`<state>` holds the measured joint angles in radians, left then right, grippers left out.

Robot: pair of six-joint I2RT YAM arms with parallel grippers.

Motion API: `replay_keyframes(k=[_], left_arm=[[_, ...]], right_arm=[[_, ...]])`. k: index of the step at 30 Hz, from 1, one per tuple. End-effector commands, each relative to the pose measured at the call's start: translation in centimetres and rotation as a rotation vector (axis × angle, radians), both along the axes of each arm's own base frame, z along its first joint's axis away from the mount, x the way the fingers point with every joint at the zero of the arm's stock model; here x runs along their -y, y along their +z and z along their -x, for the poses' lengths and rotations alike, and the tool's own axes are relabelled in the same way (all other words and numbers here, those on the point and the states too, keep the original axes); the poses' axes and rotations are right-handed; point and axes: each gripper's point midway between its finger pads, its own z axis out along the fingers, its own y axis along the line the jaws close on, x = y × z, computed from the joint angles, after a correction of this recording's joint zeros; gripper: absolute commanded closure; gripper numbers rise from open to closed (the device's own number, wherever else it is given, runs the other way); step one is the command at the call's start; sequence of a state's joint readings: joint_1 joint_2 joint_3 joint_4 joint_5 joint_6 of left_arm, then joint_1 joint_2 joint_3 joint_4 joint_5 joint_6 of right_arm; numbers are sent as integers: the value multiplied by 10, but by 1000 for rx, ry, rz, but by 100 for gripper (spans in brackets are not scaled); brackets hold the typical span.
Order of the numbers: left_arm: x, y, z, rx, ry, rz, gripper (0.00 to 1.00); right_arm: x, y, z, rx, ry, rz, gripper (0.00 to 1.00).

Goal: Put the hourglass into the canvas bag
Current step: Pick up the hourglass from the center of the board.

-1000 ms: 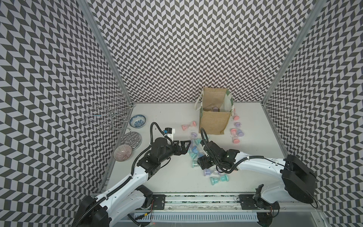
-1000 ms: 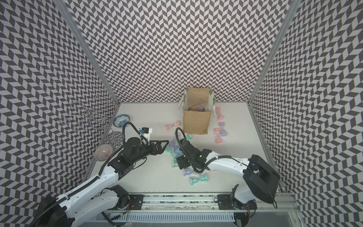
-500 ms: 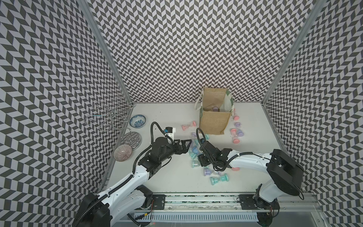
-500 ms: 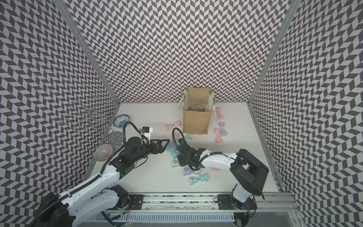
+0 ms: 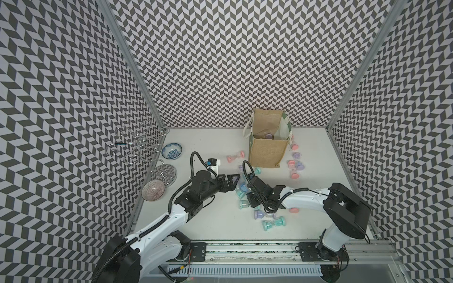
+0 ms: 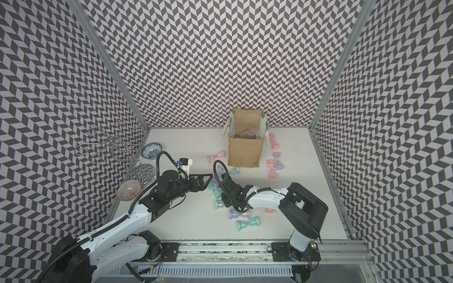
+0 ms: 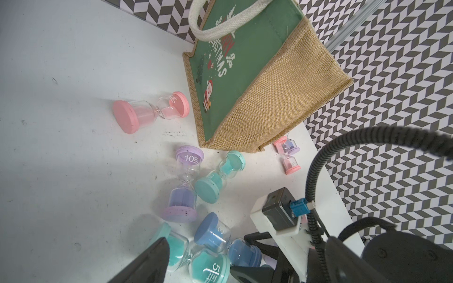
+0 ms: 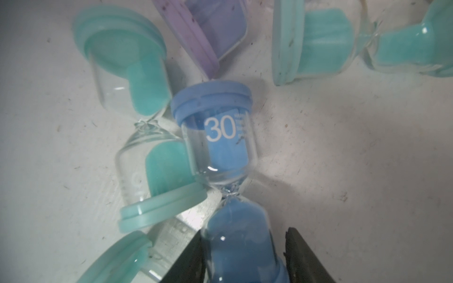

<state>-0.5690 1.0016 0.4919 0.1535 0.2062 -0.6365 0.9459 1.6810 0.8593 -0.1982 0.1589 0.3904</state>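
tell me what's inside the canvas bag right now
Looking down into the canvas bag in both top views, a purple-capped hourglass lies at the bottom. The near burlap wall hides the front of the floor, so more could sit there unseen.

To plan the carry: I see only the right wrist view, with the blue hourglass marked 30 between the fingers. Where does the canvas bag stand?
Observer: The canvas bag stands upright at the far side of the table, mouth open upward.
Operator: Is it empty?
Observer: No, a purple hourglass lies inside.
Operator: And the left hand?
Observer: The left hand is open, close beside the blue hourglass.
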Motion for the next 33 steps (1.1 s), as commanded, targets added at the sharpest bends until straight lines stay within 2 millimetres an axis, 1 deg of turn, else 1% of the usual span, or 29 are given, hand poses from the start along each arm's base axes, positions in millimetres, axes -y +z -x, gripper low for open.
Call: replay_keyframes(k=[1, 4, 6, 9, 11, 16, 19, 23, 27, 31, 33], left_arm=[[2, 8, -3, 19, 9, 25, 1], [2, 11, -5, 22, 14, 30, 1], [2, 12, -5, 27, 17, 35, 1], [2, 13, -6, 31, 20, 29, 1], [1, 15, -8, 36, 27, 22, 1], [1, 31, -14, 74, 42, 10, 1], [-2, 41, -18, 102, 60, 9, 1], [-2, 54, -21, 129, 68, 8, 1], [-2, 73, -23, 168, 68, 18, 1], [-3, 88, -23, 198, 72, 20, 1], [-4, 96, -22, 212, 72, 17, 1]], right_arm=[[-8, 3, -5, 23, 6, -50, 56], [-9, 6, -6, 27, 10, -56, 61], [-11, 9, -6, 30, 21, -58, 66], [-13, 18, -9, 45, 27, -69, 69], [-14, 26, -10, 56, 25, -89, 73], [-16, 50, -12, 86, 25, -146, 76], [-13, 66, -14, 110, 16, -167, 78], [-9, 97, -19, 151, -4, -223, 79], [-4, 135, -26, 205, -30, -262, 80], [4, 169, -34, 270, -67, -312, 81], [8, 190, -39, 313, -82, -344, 81]])
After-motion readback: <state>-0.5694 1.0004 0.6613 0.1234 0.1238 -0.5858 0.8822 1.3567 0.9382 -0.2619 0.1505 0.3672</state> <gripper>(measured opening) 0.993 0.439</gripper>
